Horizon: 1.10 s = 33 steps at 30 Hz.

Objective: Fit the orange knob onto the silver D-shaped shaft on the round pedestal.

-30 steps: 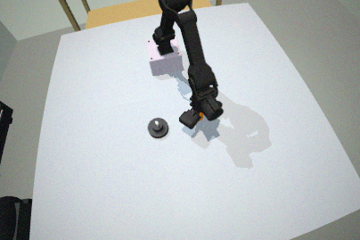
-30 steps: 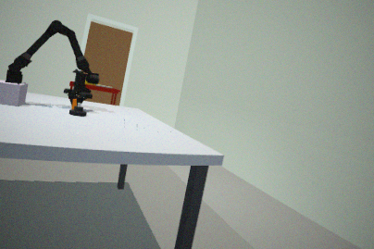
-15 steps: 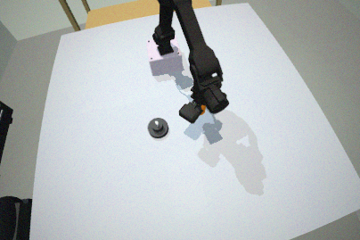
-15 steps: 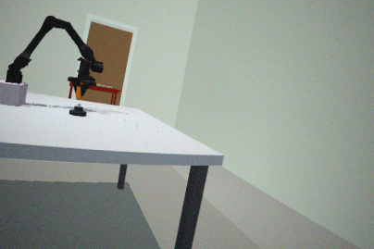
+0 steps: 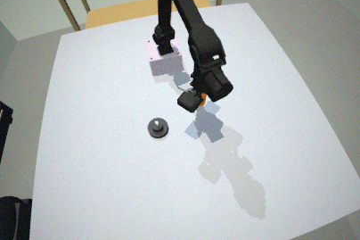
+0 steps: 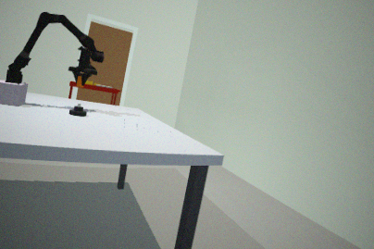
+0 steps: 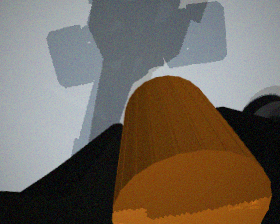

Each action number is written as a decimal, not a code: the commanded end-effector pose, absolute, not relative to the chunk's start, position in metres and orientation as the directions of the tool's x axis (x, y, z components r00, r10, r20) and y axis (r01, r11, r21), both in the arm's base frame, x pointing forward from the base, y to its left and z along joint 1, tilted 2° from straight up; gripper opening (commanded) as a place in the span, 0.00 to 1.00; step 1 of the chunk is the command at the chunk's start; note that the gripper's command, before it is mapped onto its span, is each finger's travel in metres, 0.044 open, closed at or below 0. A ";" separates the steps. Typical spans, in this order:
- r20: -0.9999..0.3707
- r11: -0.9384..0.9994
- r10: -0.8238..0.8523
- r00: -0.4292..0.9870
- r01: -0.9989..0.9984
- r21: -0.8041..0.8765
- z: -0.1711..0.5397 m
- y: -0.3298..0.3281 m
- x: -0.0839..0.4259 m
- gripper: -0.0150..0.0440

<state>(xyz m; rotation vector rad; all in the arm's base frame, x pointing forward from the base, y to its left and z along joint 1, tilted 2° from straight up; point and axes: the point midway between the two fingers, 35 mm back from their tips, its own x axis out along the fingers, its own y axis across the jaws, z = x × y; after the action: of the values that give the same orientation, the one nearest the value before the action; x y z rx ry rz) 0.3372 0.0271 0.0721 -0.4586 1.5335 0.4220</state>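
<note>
Fine lengthwise ribs are seen on the sides of the orange knob point(image 5: 204, 97) point(image 6: 80, 81) point(image 7: 187, 130), which is tapered and round, with a smooth, flat end face turned toward the wrist camera. The round pedestal point(image 5: 158, 128) point(image 6: 78, 112) point(image 7: 267, 107) is dark and stepped, a wide disc topped by a narrower one, and is crowned by the small, pale silver shaft point(image 5: 157, 123) point(image 6: 79, 105). The pedestal is borne by a pale, finely speckled table point(image 5: 98, 165) point(image 6: 116, 134) with a thick grey edge.

The knob is clamped between the black, angular fingers of the gripper point(image 5: 196, 100) point(image 6: 81, 83) point(image 7: 187, 145) and is held above the table, apart from the pedestal. The shaft is left uncovered.

The black arm point(image 5: 192, 9) point(image 6: 56, 18) is mounted on a pale pinkish block point(image 5: 166, 66) point(image 6: 13, 93). It is raised, bent over at its elbow and sloped down to the wrist, from which the gripper is pointed downward.
</note>
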 end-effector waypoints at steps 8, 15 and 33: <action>-0.970 0.822 -0.209 0.126 -0.515 -0.244 0.094 0.042 0.323 0.25; -0.923 0.782 -0.329 0.201 -0.490 -0.386 0.109 0.051 0.312 0.25; -0.711 0.602 -0.599 0.368 -0.378 -0.703 0.145 0.074 0.285 0.25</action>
<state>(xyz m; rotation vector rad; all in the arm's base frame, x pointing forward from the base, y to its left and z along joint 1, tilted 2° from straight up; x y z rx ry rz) 0.2883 0.0716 0.1377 -0.9365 1.2768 -0.1175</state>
